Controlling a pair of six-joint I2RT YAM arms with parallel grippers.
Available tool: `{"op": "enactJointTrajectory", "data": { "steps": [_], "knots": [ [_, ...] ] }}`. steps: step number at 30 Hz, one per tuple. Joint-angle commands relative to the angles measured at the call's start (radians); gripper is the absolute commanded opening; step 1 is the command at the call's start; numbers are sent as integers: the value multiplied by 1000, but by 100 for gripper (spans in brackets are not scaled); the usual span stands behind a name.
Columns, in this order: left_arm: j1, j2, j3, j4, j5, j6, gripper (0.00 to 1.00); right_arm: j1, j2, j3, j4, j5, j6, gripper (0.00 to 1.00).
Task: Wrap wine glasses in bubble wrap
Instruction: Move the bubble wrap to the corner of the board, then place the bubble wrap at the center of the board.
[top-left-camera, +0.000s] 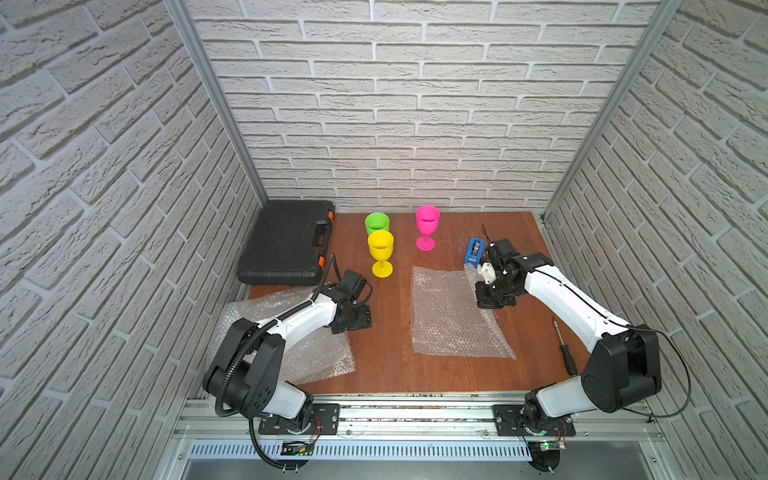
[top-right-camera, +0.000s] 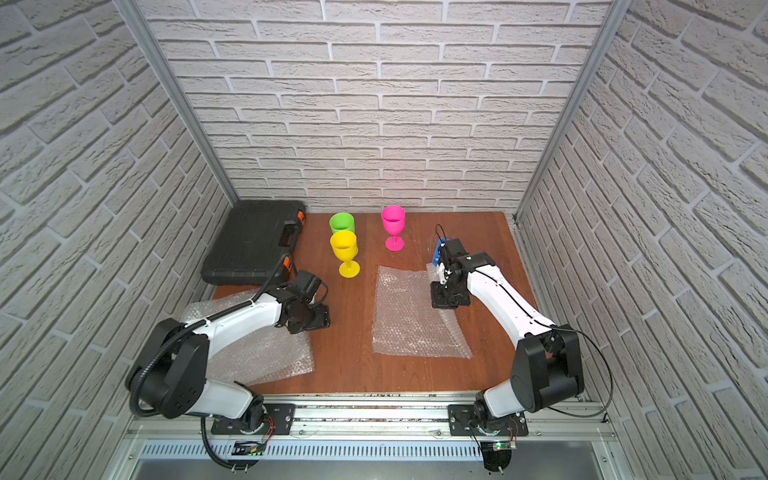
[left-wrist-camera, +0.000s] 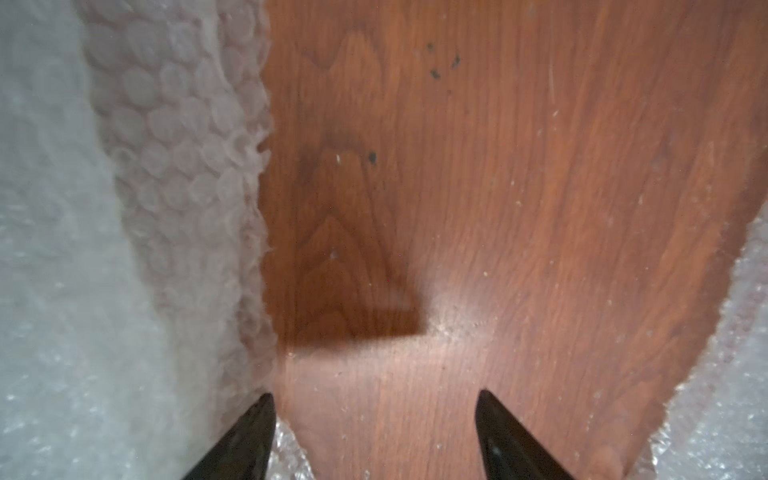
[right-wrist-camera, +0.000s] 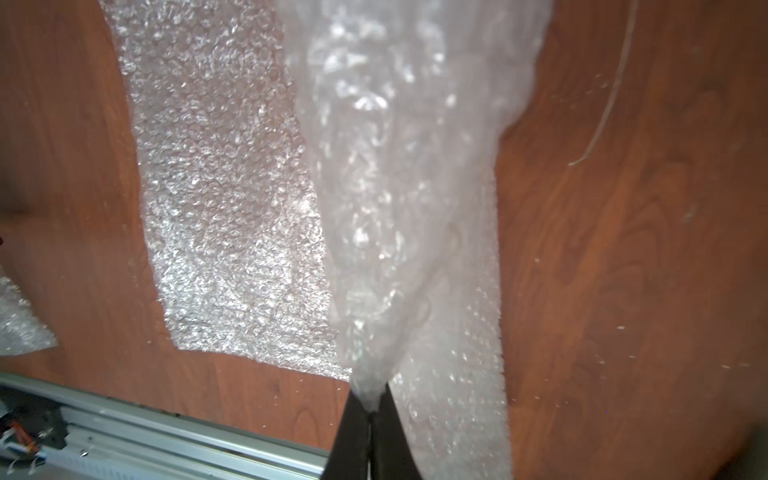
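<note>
Nearest, at the near left, spare bubble wrap (top-left-camera: 316, 353) lies under the left arm (top-left-camera: 299, 320), whose left hand (left-wrist-camera: 374, 392) hangs released over bare tabletop (top-left-camera: 386, 353), the yellow goblet (top-left-camera: 380, 245) upright farther back. Right of centre a bubble wrap sheet (top-left-camera: 449, 316) lies long axis near-to-far, its far-right corner pinched in the clenched right hand (right-wrist-camera: 370, 399). By my judgement the left arm is the nearer to that goblet, which stands far-left of the sheet.

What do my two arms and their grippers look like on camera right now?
Both arms, left arm and right arm, have glossy white links between bulky black joint housings. A ribbed black conduit runs along the left one; a thin black cable loops off the right. The left gripper and right gripper end in slim, pointed black fingers. No markings are readable.
</note>
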Motion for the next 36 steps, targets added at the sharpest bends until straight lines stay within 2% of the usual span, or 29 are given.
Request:
{"op": "enactJointTrajectory", "data": {
  "steps": [1,3,5,9,11,17,23,30,34,36],
  "knots": [
    [2,-17,31,-23,39,28,76,4,-13,-33,66,-174,27,3],
    [-19,-28,43,14,94,15,78,6,-12,-42,72,-168,33,3],
    [-47,-26,59,55,140,-6,78,8,-17,-40,51,-101,36,3],
    [-129,31,134,101,165,-46,77,8,-43,-25,-23,181,39,3],
    [-168,82,179,119,169,-51,76,8,-51,-24,-41,262,37,3],
    [-241,287,332,163,175,-43,73,8,-47,-29,-20,238,30,3],
    [-274,470,495,69,163,14,70,9,-42,-26,-16,220,26,3],
    [-275,507,489,137,254,7,41,8,-49,-27,-12,216,27,2],
    [-259,503,476,152,298,2,14,8,-50,-23,-6,206,28,3],
    [-248,476,460,149,300,4,5,8,-51,-20,-1,197,30,3]
  ]
}}
